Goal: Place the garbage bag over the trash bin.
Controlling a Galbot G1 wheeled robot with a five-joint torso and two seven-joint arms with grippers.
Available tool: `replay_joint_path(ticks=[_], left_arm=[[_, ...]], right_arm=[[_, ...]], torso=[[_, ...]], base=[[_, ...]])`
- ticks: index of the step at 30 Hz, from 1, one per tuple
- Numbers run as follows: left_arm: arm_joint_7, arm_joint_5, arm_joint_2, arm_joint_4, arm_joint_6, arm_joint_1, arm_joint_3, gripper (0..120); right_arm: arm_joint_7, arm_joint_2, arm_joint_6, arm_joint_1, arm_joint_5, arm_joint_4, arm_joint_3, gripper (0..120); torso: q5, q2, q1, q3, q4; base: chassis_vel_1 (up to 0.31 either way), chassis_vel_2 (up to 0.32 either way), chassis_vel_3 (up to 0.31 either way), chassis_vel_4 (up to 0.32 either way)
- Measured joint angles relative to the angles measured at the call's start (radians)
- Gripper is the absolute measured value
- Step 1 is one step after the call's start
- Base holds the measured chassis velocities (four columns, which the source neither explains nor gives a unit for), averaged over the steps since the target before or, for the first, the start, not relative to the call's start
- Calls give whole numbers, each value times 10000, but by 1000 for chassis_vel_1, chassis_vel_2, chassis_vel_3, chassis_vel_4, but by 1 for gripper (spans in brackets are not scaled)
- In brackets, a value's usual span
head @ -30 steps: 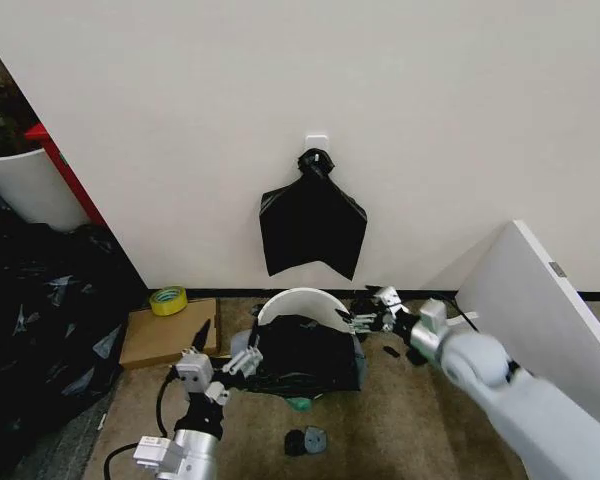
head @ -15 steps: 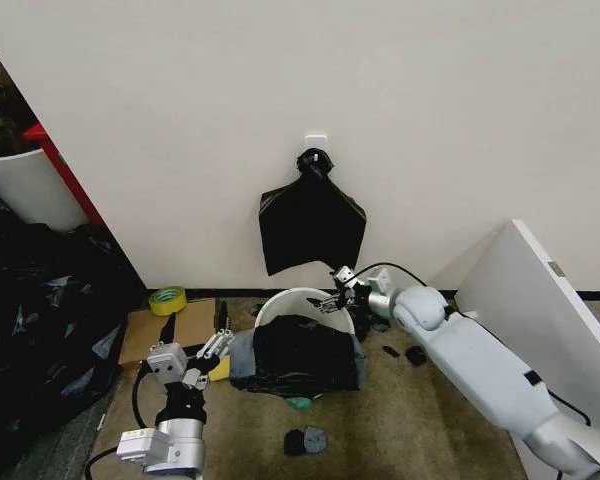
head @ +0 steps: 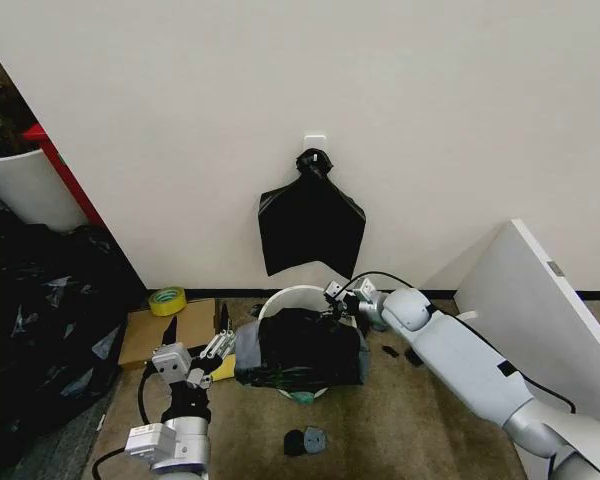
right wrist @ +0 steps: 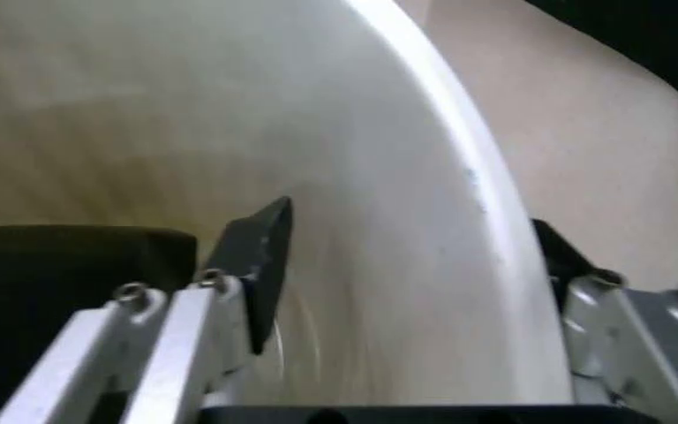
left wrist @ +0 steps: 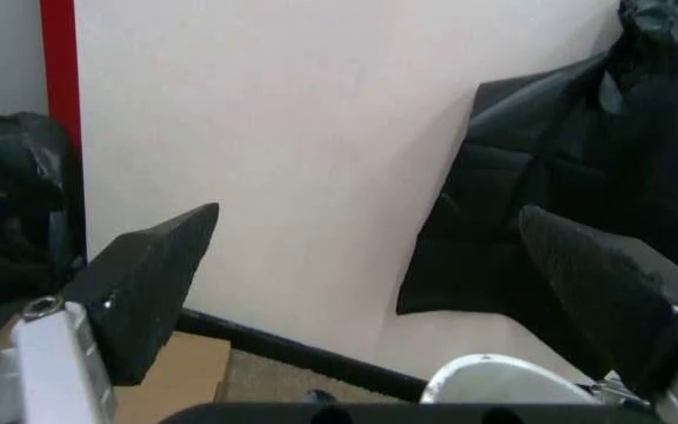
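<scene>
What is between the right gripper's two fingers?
The white bin's rim; the right gripper straddles it, shown in the right wrist view.

The bag [head: 300, 350] drapes the bin [head: 298, 300]; the right claw [head: 337, 297] is at the rim, the left claw [head: 218, 338] beside.

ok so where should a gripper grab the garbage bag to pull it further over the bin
Probably at the garbage bag's loose upper edge near the trash bin's bare back rim, coming from above. The film is bunched over the front wall, while the white rear rim is uncovered. The right gripper is open astride that rim.
</scene>
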Motion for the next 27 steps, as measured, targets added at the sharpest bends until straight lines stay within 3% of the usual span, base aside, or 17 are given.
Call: replay_joint_path(ticks=[3,5,9,13,14,16,21,22,27], left_arm=[[-45,0,-19,51,33,-29,64,100],[-86,0,-29,63,67,-48,106,100],[-141,0,-27,20,94,-36,114,100],[-204,-1,9,-135,111,-1,67,100],[-204,-1,9,-135,111,-1,67,100],[-238,-24,45,-197,120,-4,5,100],[-312,-169,109,-206,177,-102,-90,100],[-312,-169,109,-206,177,-102,-90,100],[-385,-294,109,-177,289,-240,-91,100]], right_arm=[[424,-209,-329,-105,267,355,-66,40],[1238,-451,-845,-221,913,893,-183,29],[2600,-777,-1806,-459,1890,1690,-290,17],[5549,-1299,-2785,-1008,4287,2986,-360,4],[5549,-1299,-2785,-1008,4287,2986,-360,4],[7700,-1629,-2971,-1541,6226,3851,-292,3],[11613,-2187,-1617,-3484,9514,5748,377,2],[11613,-2187,-1617,-3484,9514,5748,377,2],[14175,-1452,316,-5103,10096,6839,1252,1]], torso=[[0,0,0,0,-2],[2,0,1,2,0],[-1,0,0,2,0],[1,0,0,1,2],[1,0,0,1,2],[3,0,0,1,1],[2,0,0,0,-7],[2,0,0,0,-7],[-2,0,0,0,-3]], base=[[0,0,0,0],[0,0,0,0],[0,0,0,0],[0,0,0,0],[0,0,0,0],[0,0,0,0],[0,0,0,0],[0,0,0,0],[0,0,0,0]])
